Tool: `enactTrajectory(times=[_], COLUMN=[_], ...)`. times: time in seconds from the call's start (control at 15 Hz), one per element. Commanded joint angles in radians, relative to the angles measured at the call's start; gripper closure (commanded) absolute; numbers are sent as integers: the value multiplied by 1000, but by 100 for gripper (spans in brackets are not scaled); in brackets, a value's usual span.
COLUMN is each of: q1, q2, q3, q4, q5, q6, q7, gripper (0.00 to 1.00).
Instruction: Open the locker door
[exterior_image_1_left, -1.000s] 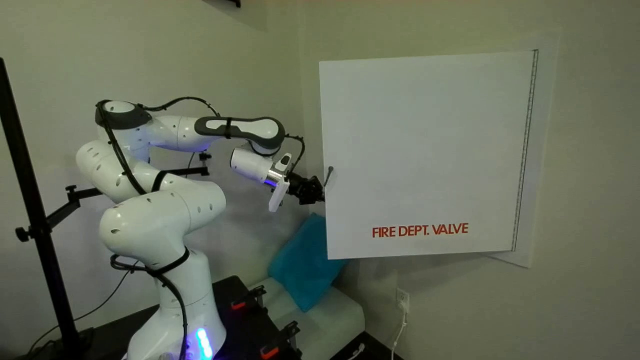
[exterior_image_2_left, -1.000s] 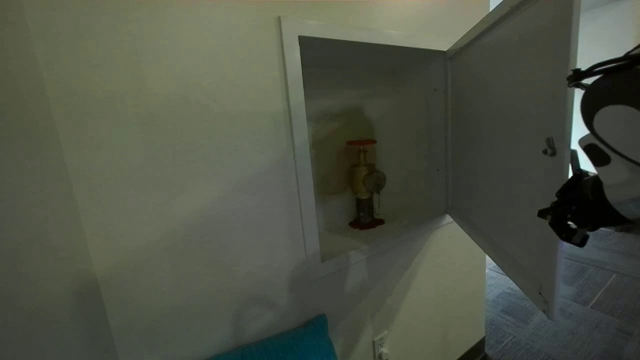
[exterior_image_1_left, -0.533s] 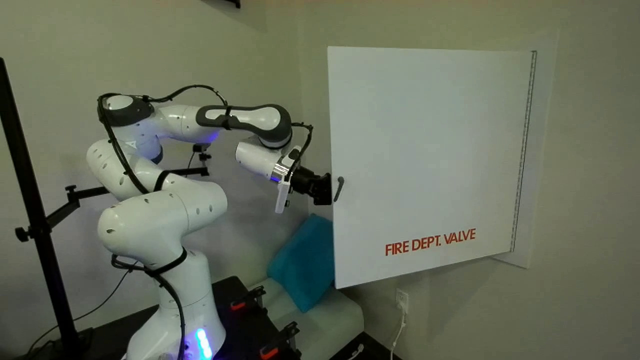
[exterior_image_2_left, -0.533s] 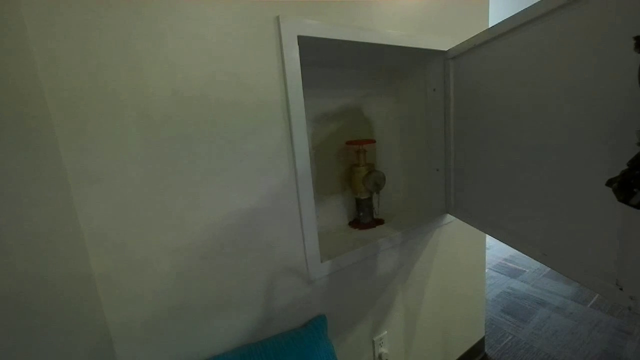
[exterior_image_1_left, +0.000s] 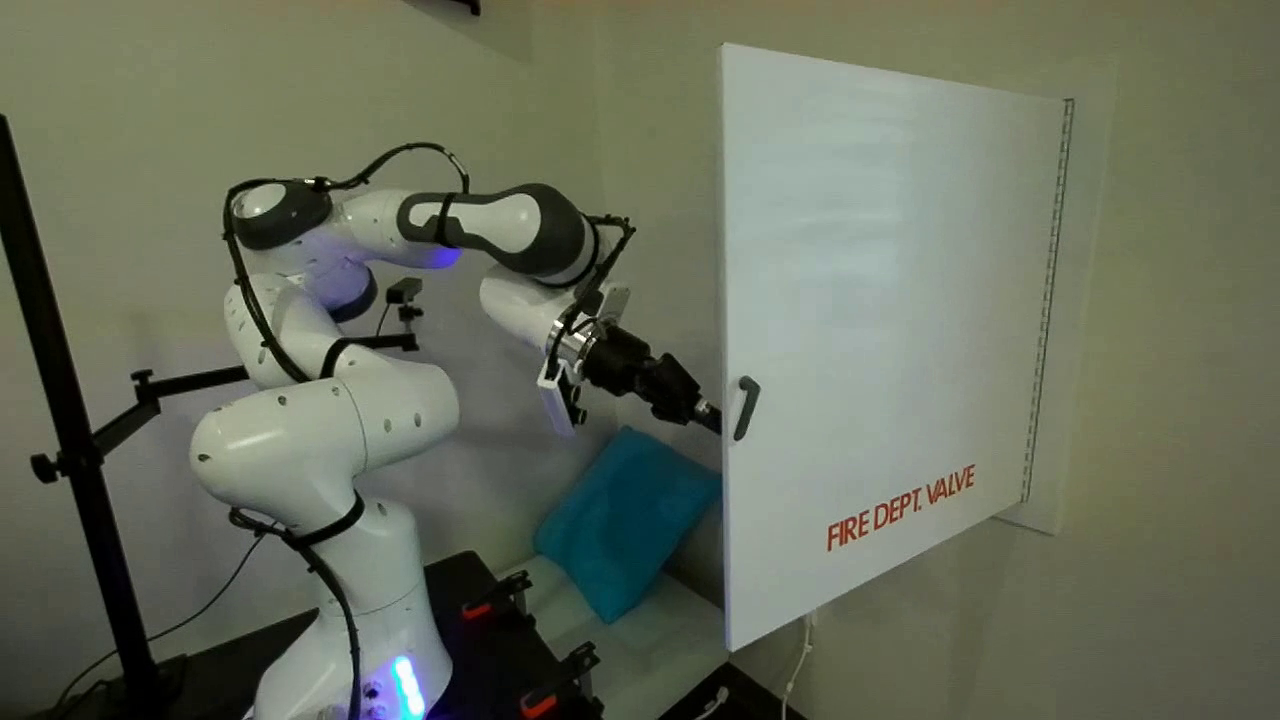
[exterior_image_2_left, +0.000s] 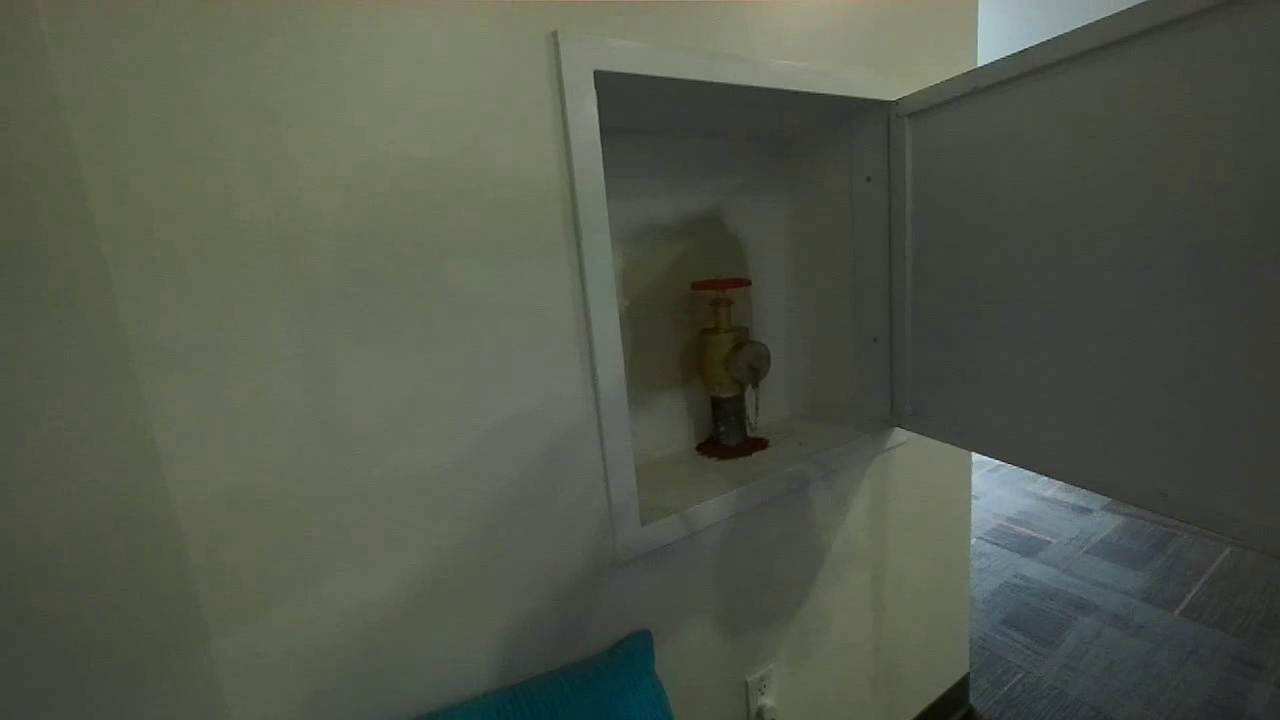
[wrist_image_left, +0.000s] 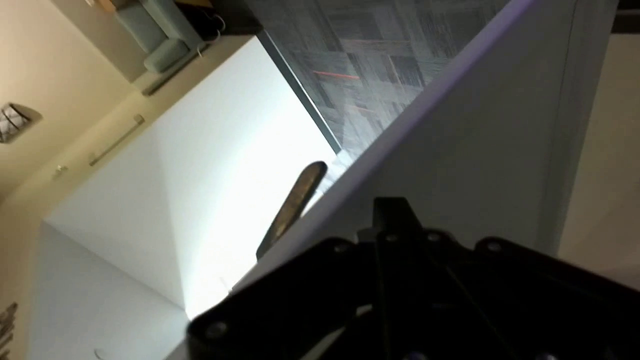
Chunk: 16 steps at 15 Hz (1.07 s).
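Wall (exterior_image_2_left: 350, 250): pale; formed the background in both exterior views.
Robot arm (exterior_image_1_left: 400, 400): white with grey caps, the wrist angled down toward the door.
Locker door (exterior_image_1_left: 890, 300): flat white panel; stood open on its vertical hinge (exterior_image_1_left: 1048, 300), well out from the wall; its inner face (exterior_image_2_left: 1090, 260) showed in an exterior view.
Recess (exterior_image_2_left: 680, 170): lay exposed beside the hinged side, bordered by a pale frame (exterior_image_2_left: 600, 300).
Cushion (exterior_image_1_left: 630, 525): blue; leaned tilted on a pale seat (exterior_image_1_left: 660, 625).
Valve (exterior_image_2_left: 722, 360): brass-coloured, red wheel on top; stood upright on the recess floor.
Gripper (exterior_image_1_left: 706, 413): black, narrow, its fingers drawn together; the tip reached just behind the door's free edge, on the inner side; whether it touched could not be told.
Lettering (exterior_image_1_left: 902, 508): red, "FIRE DEPT. VALVE"; ran low across the outer face.
Handle (exterior_image_1_left: 746, 408): dark lever; sat on the outer face near the free edge; in the wrist view, the edge ran between it and the gripper.
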Motion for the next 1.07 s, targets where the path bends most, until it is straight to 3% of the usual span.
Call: enactTrajectory(times=[0.0, 0.27, 0.47, 0.67, 1.0], q1=[-63, -78, -18, 86, 359], q2=[-1, -17, -5, 5, 79], q3=[-92, -174, -252, -335, -499], q4=[-33, -34, -20, -1, 24], q5=[23, 85, 150, 196, 217], q6=[0, 0, 0, 0, 0], q7=[0, 0, 0, 0, -5], gripper=[100, 100, 100, 100, 100])
